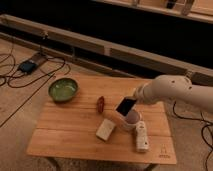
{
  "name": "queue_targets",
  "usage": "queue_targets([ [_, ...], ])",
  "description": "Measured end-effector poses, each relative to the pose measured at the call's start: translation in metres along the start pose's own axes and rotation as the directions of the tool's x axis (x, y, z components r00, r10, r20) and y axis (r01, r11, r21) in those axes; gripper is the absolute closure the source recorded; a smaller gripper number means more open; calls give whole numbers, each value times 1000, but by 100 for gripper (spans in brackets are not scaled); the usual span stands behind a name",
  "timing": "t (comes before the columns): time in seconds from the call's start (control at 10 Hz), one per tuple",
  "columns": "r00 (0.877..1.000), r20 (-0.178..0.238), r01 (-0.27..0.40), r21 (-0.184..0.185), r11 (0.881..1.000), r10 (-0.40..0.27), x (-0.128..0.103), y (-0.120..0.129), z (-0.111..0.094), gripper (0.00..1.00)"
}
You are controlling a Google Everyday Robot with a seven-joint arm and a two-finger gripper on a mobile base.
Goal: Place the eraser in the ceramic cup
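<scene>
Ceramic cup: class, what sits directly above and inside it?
The eraser, tilted, hangs over the ceramic cup at the pincer. The eraser covers the cup's inside, so its contents cannot be seen.

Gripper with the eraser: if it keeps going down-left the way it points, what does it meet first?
Probably the cup: the gripper holds the eraser just above its rim, though depth is uncertain.
</scene>
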Motion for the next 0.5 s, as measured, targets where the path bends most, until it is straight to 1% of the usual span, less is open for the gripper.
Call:
queue_targets([
  [0.2, 999, 51, 8, -38, 999, -6, -1, -10, -2, 100],
  [0.3, 997, 76, 2, -58, 998, 2, -3, -17, -3, 100],
  [0.5, 995, 94, -6, -78, 997, 14, -5, -24, -1, 100],
])
